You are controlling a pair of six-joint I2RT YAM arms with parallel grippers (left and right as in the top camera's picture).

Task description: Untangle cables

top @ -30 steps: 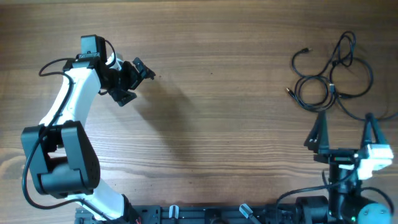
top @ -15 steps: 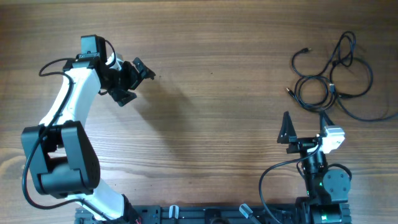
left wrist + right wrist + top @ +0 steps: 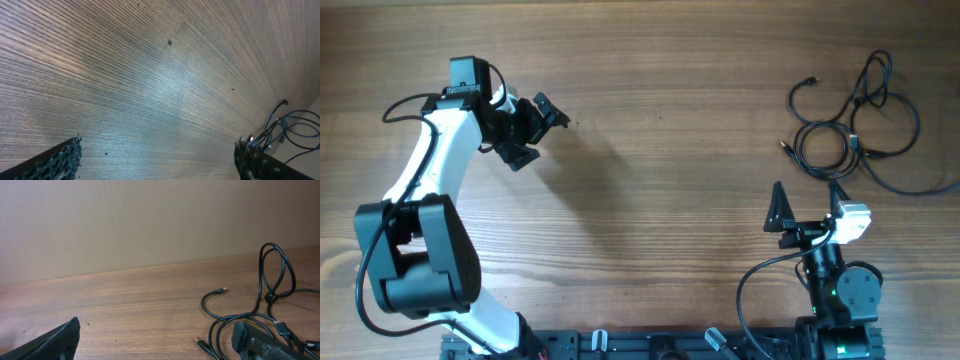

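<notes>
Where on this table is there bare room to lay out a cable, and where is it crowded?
Bare wood spans the middle of the table, between the left gripper and the cables. The far right corner is crowded: the cables loop there, with the right gripper open just before them.

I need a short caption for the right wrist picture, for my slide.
Right gripper open and empty, facing tangled black cables that lie on the wooden table.
</notes>
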